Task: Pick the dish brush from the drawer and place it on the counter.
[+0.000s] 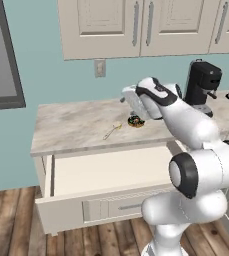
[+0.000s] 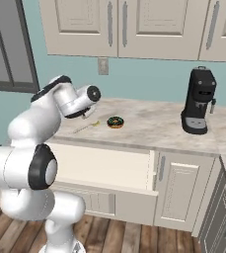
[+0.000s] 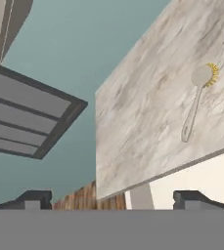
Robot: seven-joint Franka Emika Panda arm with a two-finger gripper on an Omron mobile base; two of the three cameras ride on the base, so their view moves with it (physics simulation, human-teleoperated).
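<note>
The dish brush (image 3: pixel 196 100) has a thin pale handle and a round whitish head fringed with yellow bristles. It lies flat on the marbled beige-grey tabletop (image 1: pixel 71 127), just at 9 o'clock of a dark donut (image 1: pixel 134 121). The drawer (image 1: pixel 111 170) below stands pulled out, its interior pale. The fingers (image 3: pixel 35 199) are spread apart, holding nothing. A black coffee machine (image 2: pixel 198 101) stands at 3 o'clock. Walls are teal, the floor wood.

Sprinkled donut (image 2: pixel 116 122) mid-slab; black coffee machine (image 2: pixel 199 101) well right; wall outlet (image 2: pixel 102 65) above; wood floor (image 1: pixel 11 220).
</note>
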